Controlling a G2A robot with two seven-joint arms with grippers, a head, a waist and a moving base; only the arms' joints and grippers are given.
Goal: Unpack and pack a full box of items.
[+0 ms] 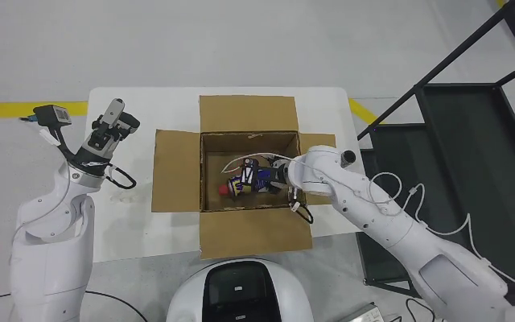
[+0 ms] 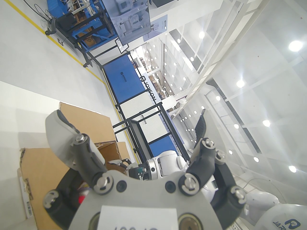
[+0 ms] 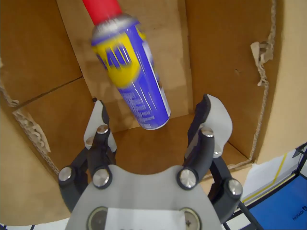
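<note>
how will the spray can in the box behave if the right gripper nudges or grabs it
The spray can looks like rigid metal, so it probably won't deform in the right gripper. Its round, glossy body may roll on the box floor if nudged and could slip in a loose grip. The red cap looks plastic, likely weaker.

The box (image 1: 177, 171) is set in the middle of the table (image 1: 137, 105), with its flaps laid out flat on all four sides. The spray can (image 1: 241, 183) is seen inside the box. The right gripper (image 1: 276, 176) is held in the box too, just right of the can. The left gripper (image 1: 122, 111) is held over the table, left of the box and well apart from it.
</note>
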